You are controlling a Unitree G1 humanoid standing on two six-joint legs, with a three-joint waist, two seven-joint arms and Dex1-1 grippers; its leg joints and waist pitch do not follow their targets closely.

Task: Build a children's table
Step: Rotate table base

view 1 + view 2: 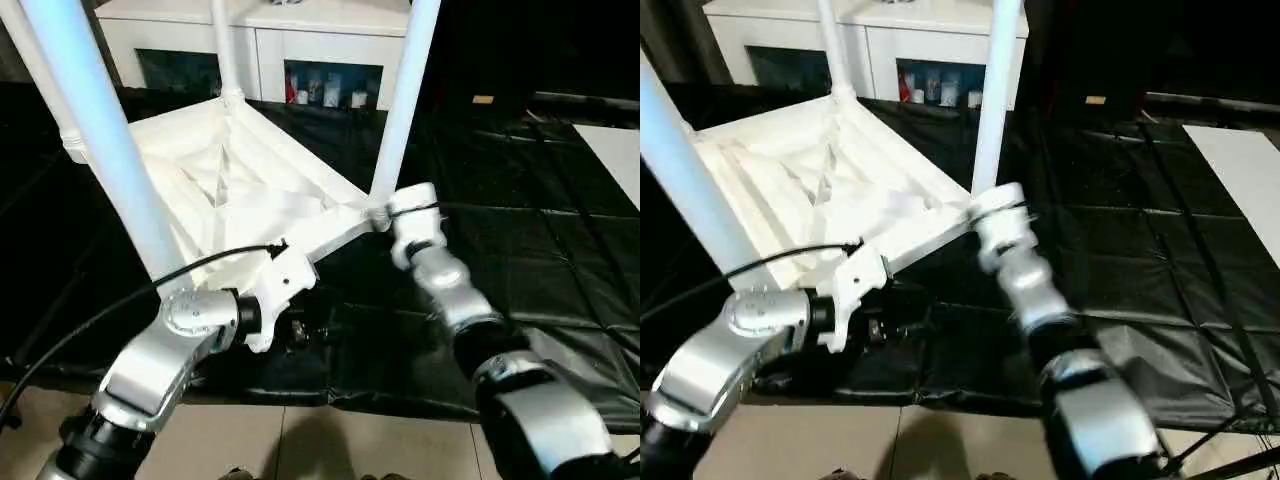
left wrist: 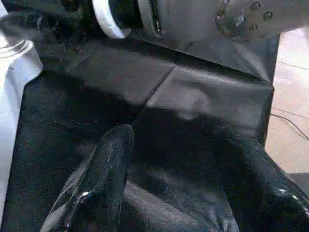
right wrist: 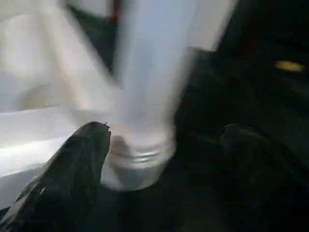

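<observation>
Now children's table (image 1: 240, 180) lies upside down on black worktop (image 1: 560, 250), legs up; right claw (image 3: 159, 145) spread around the 3 o'clock leg's base (image 3: 140, 159), left claw (image 2: 178, 164) spread, empty: close squarely, press leg home.

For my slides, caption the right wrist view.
Open right gripper flanks the base of a white table leg seated in its corner socket.

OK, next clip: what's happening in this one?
A humanoid robot is assembling a small white children's table, which lies upside down on a black-covered work table with its legs standing up from the corner sockets. The right gripper is open, its fingers either side of the base of the near right leg without clearly clamping it. The left gripper is open over the black cover near the table's front edge, holding nothing.
</observation>
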